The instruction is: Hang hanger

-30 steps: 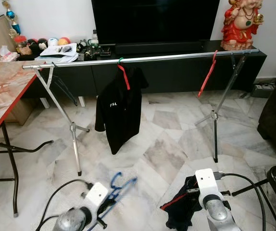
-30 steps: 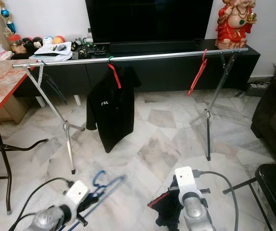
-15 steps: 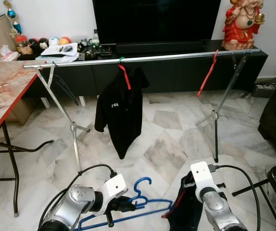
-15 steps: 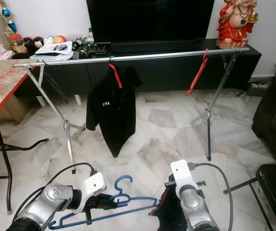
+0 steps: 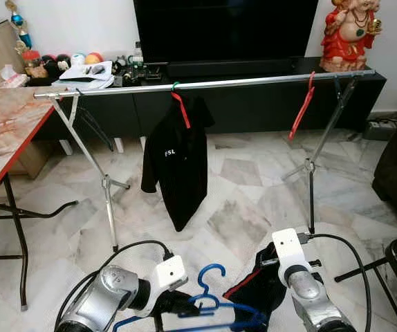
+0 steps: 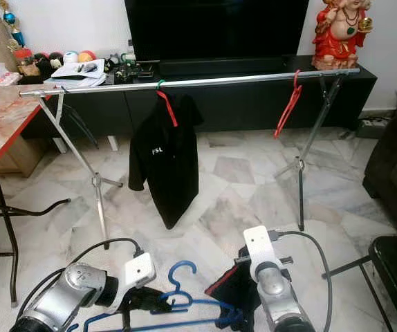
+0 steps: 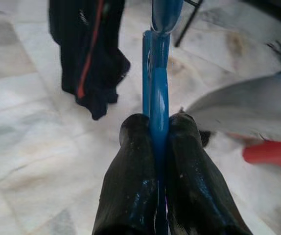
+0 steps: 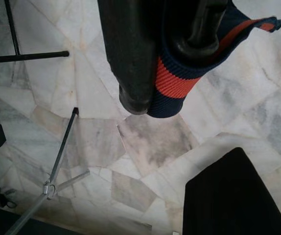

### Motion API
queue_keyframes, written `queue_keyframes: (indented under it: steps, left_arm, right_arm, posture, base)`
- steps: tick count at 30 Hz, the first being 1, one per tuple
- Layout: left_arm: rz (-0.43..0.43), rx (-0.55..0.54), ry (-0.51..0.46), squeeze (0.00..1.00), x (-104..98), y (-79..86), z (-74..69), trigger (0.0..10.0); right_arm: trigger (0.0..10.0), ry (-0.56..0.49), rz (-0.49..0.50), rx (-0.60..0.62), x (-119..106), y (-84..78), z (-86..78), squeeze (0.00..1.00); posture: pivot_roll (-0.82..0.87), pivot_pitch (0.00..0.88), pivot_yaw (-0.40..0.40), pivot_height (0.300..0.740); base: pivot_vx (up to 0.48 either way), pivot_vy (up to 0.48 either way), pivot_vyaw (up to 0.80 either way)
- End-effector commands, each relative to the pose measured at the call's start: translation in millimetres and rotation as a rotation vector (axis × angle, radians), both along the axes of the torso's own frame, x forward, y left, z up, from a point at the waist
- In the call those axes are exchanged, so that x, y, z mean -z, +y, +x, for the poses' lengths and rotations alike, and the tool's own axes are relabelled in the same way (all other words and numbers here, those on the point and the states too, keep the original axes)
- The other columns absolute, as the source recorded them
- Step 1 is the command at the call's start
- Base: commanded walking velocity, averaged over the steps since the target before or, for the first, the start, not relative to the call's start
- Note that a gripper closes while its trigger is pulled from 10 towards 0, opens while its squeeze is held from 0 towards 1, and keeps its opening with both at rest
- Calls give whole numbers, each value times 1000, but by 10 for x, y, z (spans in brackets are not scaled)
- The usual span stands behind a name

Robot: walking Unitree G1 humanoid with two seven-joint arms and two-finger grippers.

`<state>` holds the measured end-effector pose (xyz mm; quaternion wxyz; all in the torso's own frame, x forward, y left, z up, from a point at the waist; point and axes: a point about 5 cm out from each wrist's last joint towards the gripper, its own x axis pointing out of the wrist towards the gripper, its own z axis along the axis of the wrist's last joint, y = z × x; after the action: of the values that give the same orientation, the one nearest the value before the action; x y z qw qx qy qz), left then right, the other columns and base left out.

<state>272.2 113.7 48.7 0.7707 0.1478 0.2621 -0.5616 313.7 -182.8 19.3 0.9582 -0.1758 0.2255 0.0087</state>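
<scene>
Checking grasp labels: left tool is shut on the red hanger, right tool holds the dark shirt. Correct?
Not quite. The hanger in the left tool is blue, not red; the left wrist view shows its fingers pinching the blue bar. Red hangers sit on the rail. The right tool does hold the dark shirt.

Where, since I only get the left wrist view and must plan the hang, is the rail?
Observer: The rail runs across ahead of the robot, in front of the TV console, higher than the blue hanger in your left end effector.
Operator: Anything on it?
Observer: A black shirt hangs near its middle, and an empty red hanger toward its right end.
Operator: And the right arm?
Observer: The right end effector is shut on a dark garment, at its red-striped cuff.
</scene>
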Motion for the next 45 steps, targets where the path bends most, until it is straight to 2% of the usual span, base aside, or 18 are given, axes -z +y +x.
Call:
queue_keyframes:
  steps: [1, 8, 19, 21, 25, 30, 36, 40, 42, 45]
  left_arm:
    - [5, -49, -71, 0, -42, 8, 84, 10000]
    - [-38, -145, -104, 0, -58, -49, 144, 10000]
    - [-98, -175, -92, 0, -68, -86, 156, 10000]
    - [-114, -194, -101, 0, -81, -95, 172, 10000]
    - [-130, -227, -109, 0, -90, -93, 196, 10000]
    - [-148, -322, -180, 0, -122, -126, 278, 10000]
    - [-187, -341, -154, 0, -115, -180, 254, 10000]
    - [-201, -337, -139, 0, -106, -185, 246, 10000]
    - [-208, -322, -128, 0, -105, -189, 234, 10000]
    - [-210, -317, -124, 0, -105, -188, 230, 10000]
  right_arm:
    - [10000, -16, 27, -8, -53, 50, 52, 0]
    - [10000, -13, 31, -16, -31, 59, 27, 0]
    - [10000, -4, 72, -29, -29, 88, 28, 0]
    - [10000, 6, 127, -43, -40, 146, 44, 0]
    - [10000, 11, 166, -40, -50, 176, 54, 0]
    - [10000, 32, 272, 49, -39, 148, 55, 0]
    - [10000, -8, 351, 41, -129, 161, 101, 0]
    - [10000, -51, 410, -59, -232, 253, 136, 0]
    - [10000, -76, 354, -186, -296, 310, 127, 0]
    - [10000, -83, 330, -232, -323, 312, 121, 0]
  posture:
    - [43, 41, 53, 740]
    - [36, 47, 53, 740]
    - [38, 49, 52, 740]
    - [42, 48, 52, 740]
    - [41, 48, 53, 740]
    - [49, 41, 50, 740]
    - [48, 40, 52, 740]
    - [44, 36, 54, 740]
    - [44, 36, 54, 740]
    - [44, 36, 54, 740]
  base:
    - [0, 0, 0]
    - [0, 0, 0]
    - [0, 0, 0]
    - [0, 0, 0]
    - [0, 0, 0]
    - [0, 0, 0]
    - [0, 0, 0]
    - [0, 0, 0]
    - [0, 0, 0]
    - [0, 0, 0]
